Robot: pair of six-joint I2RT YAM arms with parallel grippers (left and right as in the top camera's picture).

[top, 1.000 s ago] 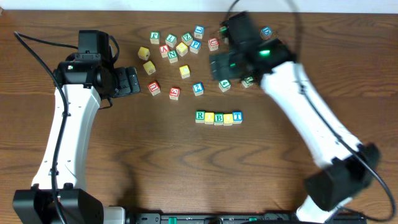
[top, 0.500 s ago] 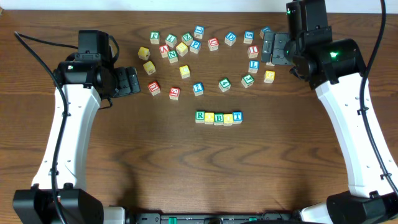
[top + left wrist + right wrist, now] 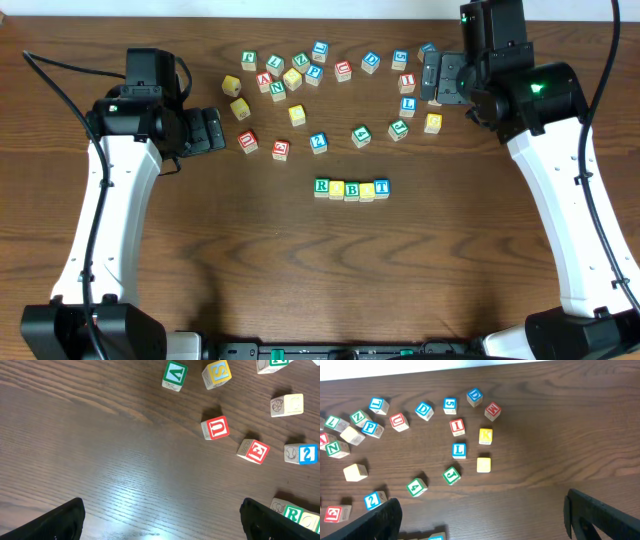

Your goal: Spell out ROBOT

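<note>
1. The dark brown wooden surface [image 3: 200, 260] carries everything. The row of five small wooden letter cubes [image 3: 352, 188] lies near its middle and serves as landmark below.
2. The white left arm [image 3: 110, 210] stands well apart on the row's left; the white right arm [image 3: 560, 200] stands well apart on its right.
3. The left claw [image 3: 161, 507] gapes fully, with only bare surface between its fingers and nothing held; it hangs left of the row and beyond it. The right claw [image 3: 482, 500] is likewise spread wide and empty; it hangs beyond the row's right end, above loose cubes.
4. The row reads, left to right: green-edged R cube [image 3: 322, 186]; yellow-faced cube [image 3: 337, 188]; green-edged B cube [image 3: 352, 190]; second yellow-faced cube [image 3: 367, 189]; blue-edged T cube [image 3: 381, 186]. Neighbours look to be touching; the letters on the yellow tops cannot be read from overhead. By the layout, the word appears to be set.
5. Handling, as a judgement: each cube should be light, stiff and hard; its painted faces may be a little slippery. Take one from above on two opposite flat faces, the near and far ones, since the side faces are blocked by neighbours; a nudge would easily shift the line.
6. The scattered spare letter cubes [image 3: 300, 80] lie beyond the row, apart from it.
</note>
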